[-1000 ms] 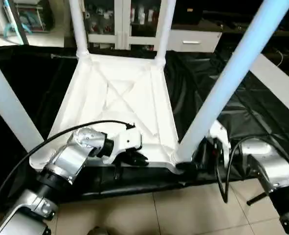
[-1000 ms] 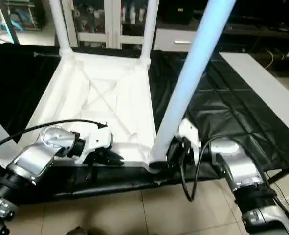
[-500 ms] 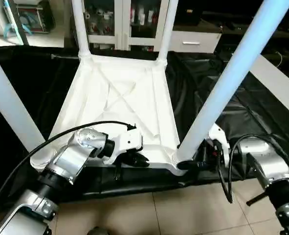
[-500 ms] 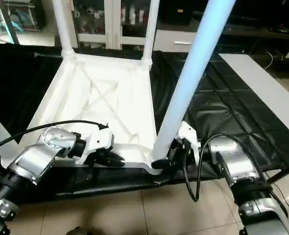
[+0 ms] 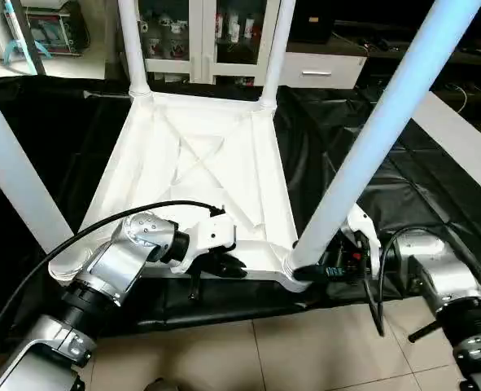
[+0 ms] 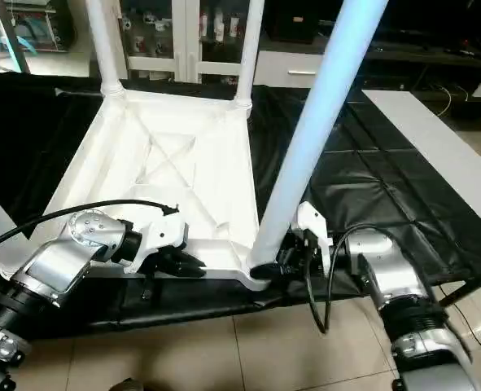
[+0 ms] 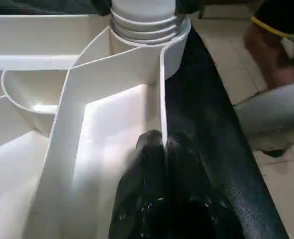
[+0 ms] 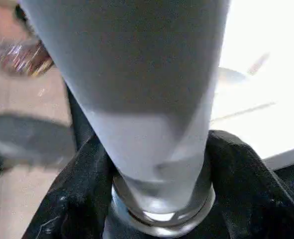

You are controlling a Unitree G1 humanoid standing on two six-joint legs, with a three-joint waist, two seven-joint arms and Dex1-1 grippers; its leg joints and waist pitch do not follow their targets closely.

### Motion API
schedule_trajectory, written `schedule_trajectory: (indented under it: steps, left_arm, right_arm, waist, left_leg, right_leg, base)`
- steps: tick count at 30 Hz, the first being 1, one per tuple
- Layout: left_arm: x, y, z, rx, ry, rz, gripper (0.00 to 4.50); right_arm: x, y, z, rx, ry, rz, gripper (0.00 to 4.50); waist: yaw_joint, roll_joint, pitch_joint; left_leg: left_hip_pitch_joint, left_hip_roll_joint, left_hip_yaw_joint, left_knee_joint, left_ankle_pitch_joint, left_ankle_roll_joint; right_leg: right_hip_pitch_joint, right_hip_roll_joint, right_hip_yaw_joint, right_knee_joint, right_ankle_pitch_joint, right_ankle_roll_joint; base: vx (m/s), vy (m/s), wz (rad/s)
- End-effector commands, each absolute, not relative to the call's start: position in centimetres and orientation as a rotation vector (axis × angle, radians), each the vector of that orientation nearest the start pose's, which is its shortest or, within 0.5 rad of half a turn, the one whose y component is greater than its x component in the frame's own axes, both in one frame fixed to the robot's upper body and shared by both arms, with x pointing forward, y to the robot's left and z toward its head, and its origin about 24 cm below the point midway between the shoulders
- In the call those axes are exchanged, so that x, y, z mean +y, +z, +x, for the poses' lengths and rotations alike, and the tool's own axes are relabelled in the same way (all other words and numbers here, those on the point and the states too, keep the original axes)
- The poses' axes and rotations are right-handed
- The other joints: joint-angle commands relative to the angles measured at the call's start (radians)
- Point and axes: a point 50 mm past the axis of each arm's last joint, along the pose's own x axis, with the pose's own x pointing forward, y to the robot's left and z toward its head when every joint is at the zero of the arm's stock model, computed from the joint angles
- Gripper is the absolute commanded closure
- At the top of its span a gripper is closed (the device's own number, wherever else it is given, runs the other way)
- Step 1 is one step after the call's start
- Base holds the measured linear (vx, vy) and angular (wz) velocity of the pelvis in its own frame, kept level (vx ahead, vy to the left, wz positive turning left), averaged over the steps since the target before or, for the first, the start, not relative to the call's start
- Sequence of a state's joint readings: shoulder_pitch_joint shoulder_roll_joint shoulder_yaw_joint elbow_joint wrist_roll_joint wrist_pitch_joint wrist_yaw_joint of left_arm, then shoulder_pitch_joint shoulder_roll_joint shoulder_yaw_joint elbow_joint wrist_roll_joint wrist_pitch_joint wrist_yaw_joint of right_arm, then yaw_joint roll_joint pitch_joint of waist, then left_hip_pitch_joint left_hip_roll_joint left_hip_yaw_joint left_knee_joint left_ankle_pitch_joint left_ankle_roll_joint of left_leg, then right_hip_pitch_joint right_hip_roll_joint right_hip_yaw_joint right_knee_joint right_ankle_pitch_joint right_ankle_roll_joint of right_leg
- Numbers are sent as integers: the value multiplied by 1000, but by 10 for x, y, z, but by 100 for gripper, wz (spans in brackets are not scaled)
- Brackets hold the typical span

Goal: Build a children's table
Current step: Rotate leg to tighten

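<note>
Tabletop upside down on black cloth, ribs up, ahead of both my pincers | left gripper pinched together on the top's near rim | right gripper clamped round near-right leg at its socket | other legs upright

tbl top white, X-ribs | legs white | cloth blk
</note>
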State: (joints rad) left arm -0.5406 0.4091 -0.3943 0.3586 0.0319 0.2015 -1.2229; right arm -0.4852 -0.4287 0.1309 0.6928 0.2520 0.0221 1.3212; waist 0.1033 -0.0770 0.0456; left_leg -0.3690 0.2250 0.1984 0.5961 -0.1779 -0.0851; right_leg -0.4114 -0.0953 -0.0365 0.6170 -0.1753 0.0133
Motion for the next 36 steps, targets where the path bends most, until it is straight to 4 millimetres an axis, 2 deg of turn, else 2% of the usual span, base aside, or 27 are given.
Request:
schedule_trajectory:
  steps: [1,2,4,5,6,7,9,10,11,12,13,15,16,17,18,19,21,22,23,24,25,27,29,30,32,34,36]
  left_arm:
    - [100,54,298,457,-1437,488,450]
    - [97,52,306,449,-1345,465,450]
    - [92,50,312,464,-1267,453,450]
    - [86,50,319,466,-1187,443,450]
    - [82,51,323,464,-1127,428,450]
    - [80,51,325,463,-1110,423,450]
    - [70,55,334,448,-1006,370,450]
    - [63,59,338,430,-967,313,450]
    - [54,65,346,388,-876,280,450]
    - [50,68,351,355,-822,302,450]
    - [50,69,351,352,-816,305,450]
    - [47,72,355,314,-764,341,450]
    - [45,76,357,288,-745,355,450]
    - [45,78,358,278,-736,361,450]
    - [45,79,359,273,-735,367,450]
    - [46,79,359,274,-738,370,450]
    - [49,78,359,278,-738,382,450]
    - [51,77,360,281,-738,393,450]
    - [52,77,360,281,-736,394,450]
    - [53,77,360,280,-742,396,450]
    - [54,76,360,280,-749,398,450]
    - [56,74,358,277,-768,410,450]
    - [57,74,358,279,-773,414,450]
    - [59,72,356,284,-798,418,450]
    - [61,69,354,301,-813,421,450]
    - [69,64,352,329,-828,434,450]
    - [75,59,350,351,-842,447,450]
  right_arm:
    - [-186,39,311,323,1114,-1,206]
    - [-186,33,318,339,971,4,207]
    - [-182,28,324,344,846,33,207]
    - [-175,26,330,328,734,59,208]
    - [-169,25,335,319,655,83,209]
    - [-168,25,336,318,632,90,209]
    - [-153,23,343,298,509,78,209]
    - [-144,24,346,272,430,77,209]
    - [-125,24,350,239,330,97,209]
    - [-107,26,351,222,309,109,209]
    - [-104,26,351,220,311,108,210]
    - [-78,29,350,199,347,94,210]
    - [-63,33,350,186,393,80,213]
    - [-58,36,350,172,416,63,213]
    - [-56,40,351,143,447,70,222]
    - [-56,43,351,129,466,99,237]
    - [-58,46,348,95,523,148,237]
    - [-61,48,345,59,557,162,237]
    - [-63,48,344,48,568,173,237]
    - [-67,49,343,38,573,181,225]
    - [-71,50,341,26,582,187,216]
    - [-86,53,336,-5,582,183,202]
    - [-92,54,334,-13,575,177,171]
    - [-106,56,330,-33,554,148,171]
    - [-116,57,324,-36,557,126,158]
    - [-131,56,313,-18,607,79,144]
    - [-142,55,300,23,680,39,121]
  waist:
    - [-8,1,-59]
    - [-15,3,-57]
    - [-26,3,-54]
    - [-32,8,-58]
    - [-38,8,-57]
    - [-44,5,-57]
    - [-50,13,-61]
    - [-57,14,-59]
    - [-58,14,-64]
    - [-60,14,-64]
    - [-59,12,-69]
    - [-58,18,-67]
    - [-62,15,-68]
    - [-68,16,-71]
    - [-69,15,-71]
    - [-70,18,-74]
    - [-69,18,-86]
    - [-57,21,-90]
    - [-51,23,-86]
    - [-47,23,-83]
    - [-42,23,-81]
    - [-34,21,-77]
    - [-33,21,-74]
    - [-33,21,-71]
    - [-35,22,-66]
    - [-35,23,-65]
    - [-33,21,-64]
  left_leg:
    - [18,5,-2,-75,-267,5]
    - [16,4,-4,-77,-296,-11]
    - [19,1,-10,-79,-339,-37]
    - [11,1,-16,-82,-340,-42]
    - [9,1,-15,-83,-336,-45]
    - [14,-2,-17,-82,-348,-50]
    - [12,-3,-20,-80,-342,-51]
    - [8,-6,-17,-81,-342,-50]
    - [10,-8,-17,-78,-340,-49]
    - [10,-9,-16,-76,-331,-50]
    - [12,-10,-16,-76,-319,-43]
    - [8,-9,-13,-75,-305,-20]
    - [-3,-9,-15,-76,-290,-8]
    - [-14,-10,-19,-79,-259,-5]
    - [-17,-10,-19,-78,-248,0]
    - [-11,-11,-17,-72,-227,14]
    - [-7,-10,-13,-61,-145,57]
    - [-4,-7,-9,-53,-45,104]
    - [-4,-8,-7,-50,6,141]
    - [-1,-8,-4,-50,2,156]
    - [0,-5,-4,-51,-7,164]
    - [2,-4,-3,-55,-47,155]
    - [4,-2,-3,-62,-102,116]
    - [5,-2,-3,-64,-119,104]
    - [8,-3,-3,-68,-199,62]
    - [5,-3,-6,-72,-227,49]
    - [4,-2,-6,-72,-231,49]
  right_leg:
    - [37,-32,19,-72,-251,-222]
    - [36,-32,19,-76,-302,-205]
    - [32,-34,16,-86,-399,-172]
    - [41,-38,13,-87,-421,-153]
    - [38,-36,14,-88,-416,-148]
    - [32,-35,11,-94,-435,-141]
    - [34,-34,11,-92,-416,-141]
    - [30,-31,12,-94,-402,-142]
    - [28,-31,11,-93,-391,-144]
    - [26,-30,12,-92,-376,-147]
    - [29,-27,11,-89,-348,-149]
    - [28,-25,12,-88,-287,-161]
    - [37,-26,12,-81,-256,-164]
    - [49,-25,9,-74,-232,-161]
    - [50,-25,8,-75,-224,-156]
    - [47,-27,10,-73,-186,-166]
    - [50,-27,14,-56,-33,-217]
    - [47,-24,15,-41,131,-258]
    - [46,-20,12,-34,211,-293]
    - [44,-18,12,-37,215,-302]
    - [46,-21,13,-38,193,-309]
    - [48,-23,14,-44,128,-297]
    - [47,-24,15,-53,30,-271]
    - [46,-23,15,-58,1,-263]
    - [42,-25,17,-71,-118,-225]
    - [43,-23,17,-78,-163,-199]
    - [42,-22,18,-81,-163,-187]
  base:
    - [0,0,0]
    - [0,0,0]
    - [-51,3,-4]
    - [-53,5,-7]
    - [0,0,0]
    - [0,0,0]
    - [0,0,0]
    - [0,0,0]
    - [0,0,0]
    - [0,0,0]
    - [0,0,0]
    - [0,0,0]
    - [0,0,0]
    - [0,0,0]
    - [0,0,0]
    - [0,0,0]
    - [33,-7,1]
    - [56,-5,3]
    - [56,-5,3]
    - [0,0,0]
    - [0,0,0]
    - [0,0,0]
    - [0,0,0]
    - [0,0,0]
    - [0,0,0]
    - [0,0,0]
    - [0,0,0]
